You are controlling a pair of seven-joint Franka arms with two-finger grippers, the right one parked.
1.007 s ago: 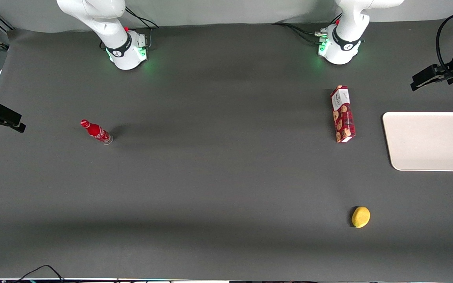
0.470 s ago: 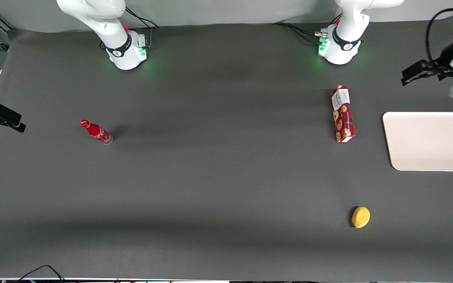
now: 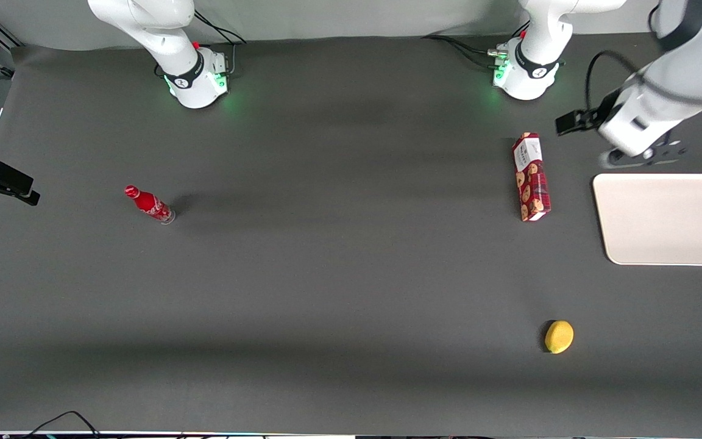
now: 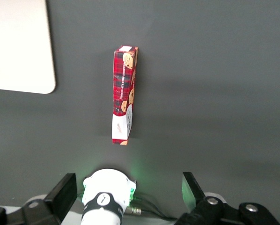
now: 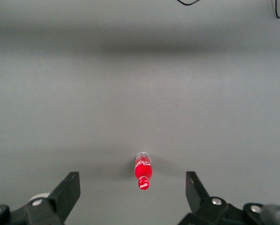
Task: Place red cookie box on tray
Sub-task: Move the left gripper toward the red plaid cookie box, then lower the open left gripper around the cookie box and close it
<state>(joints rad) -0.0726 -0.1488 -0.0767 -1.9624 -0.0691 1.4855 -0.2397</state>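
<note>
Red cookie box (image 3: 531, 177) lies flat on the dark surface (image 3: 339, 274), apart from the cream tray (image 3: 668, 219) beside it. Pincer (image 4: 130, 190) hangs above, fingers (image 4: 62, 194) spread wide, grasping nothing.

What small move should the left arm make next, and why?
Probably carry the gripper sideways toward the red cookie box and lower it. Its fingers are open and empty, up near the tray, and the box lies untouched on the table.
</note>
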